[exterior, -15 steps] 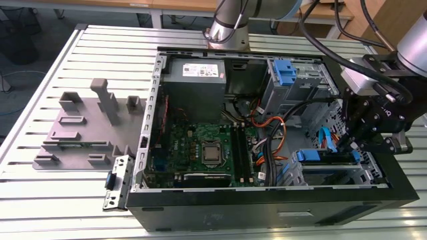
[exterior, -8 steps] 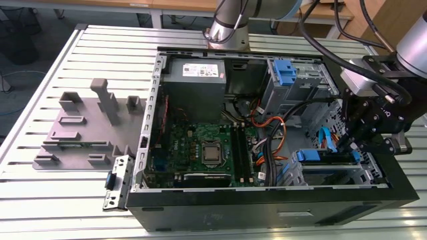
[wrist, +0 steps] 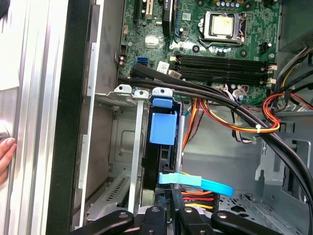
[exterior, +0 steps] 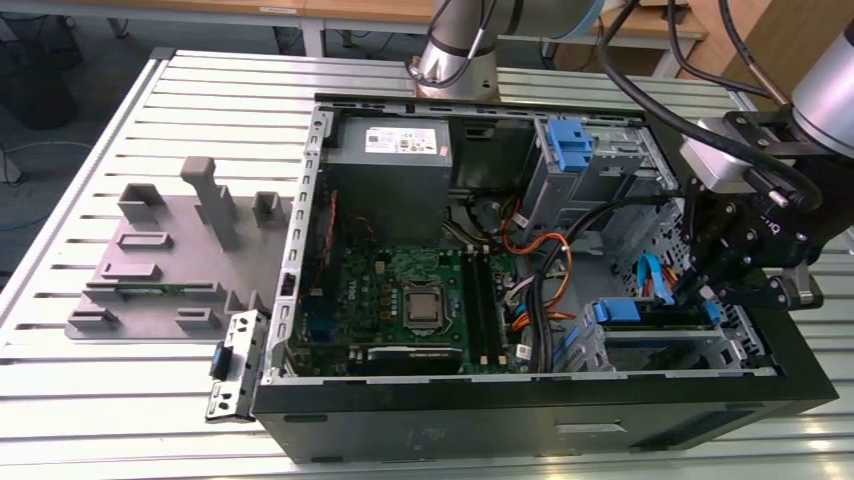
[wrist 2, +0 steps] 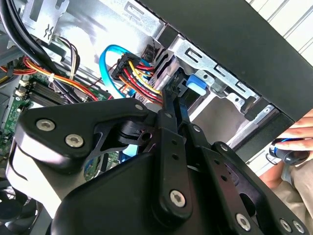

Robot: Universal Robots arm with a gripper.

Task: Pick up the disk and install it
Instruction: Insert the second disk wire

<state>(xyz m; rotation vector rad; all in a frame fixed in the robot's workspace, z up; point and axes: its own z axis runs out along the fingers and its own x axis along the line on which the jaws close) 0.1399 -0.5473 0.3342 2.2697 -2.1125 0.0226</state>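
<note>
Black gripper [wrist 2: 168, 105] fingers sit pressed together at the back end of the disk [wrist: 163, 128], which stands on edge in the drive bay at the lower right of the computer case [exterior: 534, 405].

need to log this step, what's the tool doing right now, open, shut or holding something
Tool: closed, its tips at the disk seated in the drive cage at the case's front corner; whether it is gripping the disk cannot be told.
</note>
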